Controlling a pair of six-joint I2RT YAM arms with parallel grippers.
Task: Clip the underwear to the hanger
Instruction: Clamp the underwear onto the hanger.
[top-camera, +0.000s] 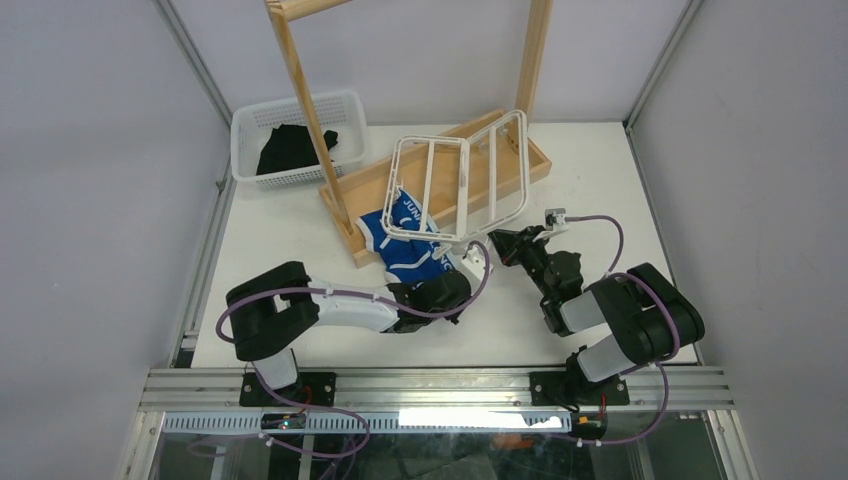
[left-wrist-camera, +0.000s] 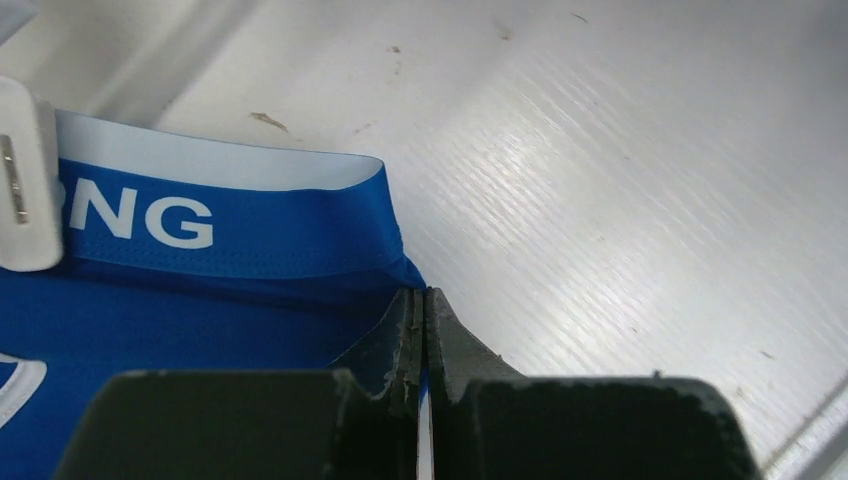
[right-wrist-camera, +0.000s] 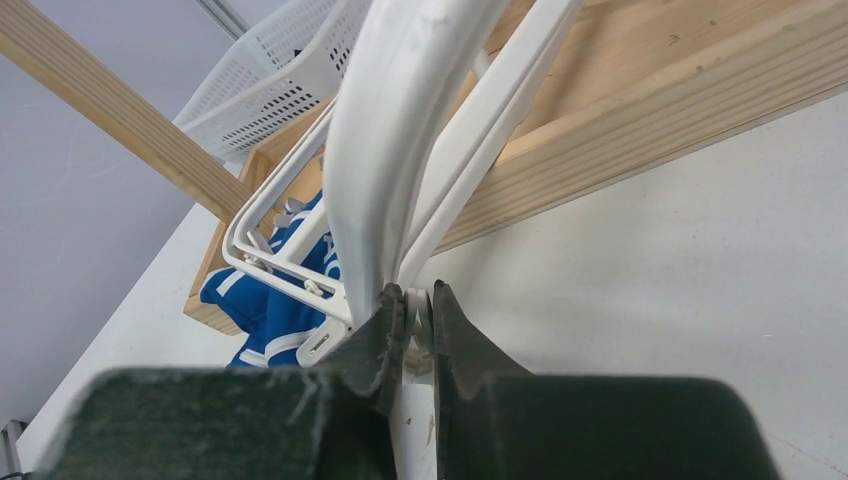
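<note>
The blue underwear (top-camera: 405, 240) lies crumpled on the white table against the wooden base, partly under the white hanger (top-camera: 460, 180). The hanger leans tilted over that base. My left gripper (top-camera: 466, 268) is shut on the near corner of the underwear (left-wrist-camera: 200, 290); blue cloth shows between its jaws (left-wrist-camera: 422, 300). A white clip (left-wrist-camera: 25, 190) hangs over the waistband at the left. My right gripper (top-camera: 497, 240) is shut on the hanger's near edge, with a thin white piece pinched between its jaws (right-wrist-camera: 418, 300). The hanger frame (right-wrist-camera: 400, 150) rises straight above it, and the underwear (right-wrist-camera: 270, 300) lies beyond to the left.
A tall wooden rack (top-camera: 310, 120) stands on a wooden base (top-camera: 540, 160) at the back. A white basket (top-camera: 250, 120) holding a black garment (top-camera: 295, 148) sits at the back left. Grey walls close in both sides.
</note>
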